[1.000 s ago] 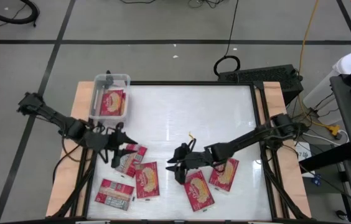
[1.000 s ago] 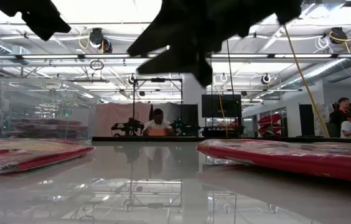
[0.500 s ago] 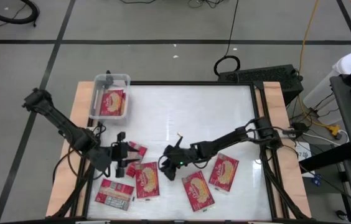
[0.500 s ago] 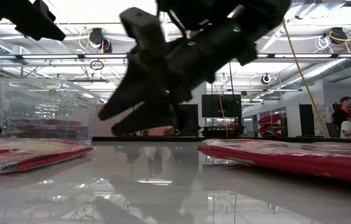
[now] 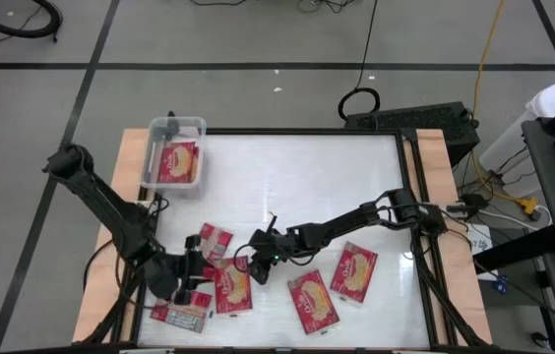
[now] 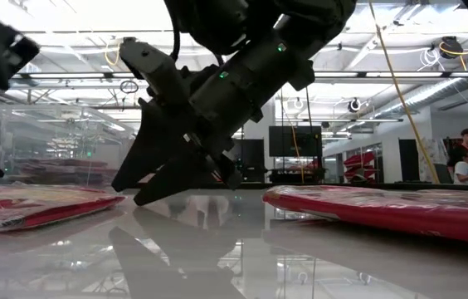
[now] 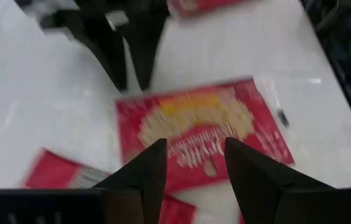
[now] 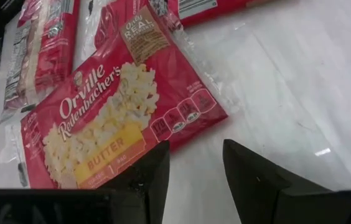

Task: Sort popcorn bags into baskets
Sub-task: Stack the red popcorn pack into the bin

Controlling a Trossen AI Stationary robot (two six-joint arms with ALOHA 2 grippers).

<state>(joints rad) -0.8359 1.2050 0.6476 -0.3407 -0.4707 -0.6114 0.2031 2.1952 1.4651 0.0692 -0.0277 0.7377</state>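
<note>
Several red popcorn bags lie at the table's front: one [image 5: 231,285] between my two grippers, others at the left [image 5: 215,241], front left [image 5: 181,311] and right [image 5: 313,300]. The clear basket [image 5: 152,138] at the back left holds several bags [image 5: 177,160]. My left gripper [image 5: 197,281] is open just left of the middle bag [image 7: 206,134], nothing between its fingers. Open and empty as well, my right gripper [image 5: 248,264] hovers low at that bag's [image 8: 113,118] far right corner. In the low view the right gripper [image 6: 155,183] points down at the table.
One more bag [image 5: 354,272] lies at the front right. In the low view, bags [image 6: 35,203] [image 6: 383,208] lie flat on both sides and the basket [image 6: 60,149] stands at the left. People [image 6: 466,166] are in the room behind. Wooden rails edge the white tabletop [image 5: 297,177].
My left gripper has swung toward the table's front, from beside the upper left bag to the middle bag. My right gripper has slid left and lower toward the same bag.
</note>
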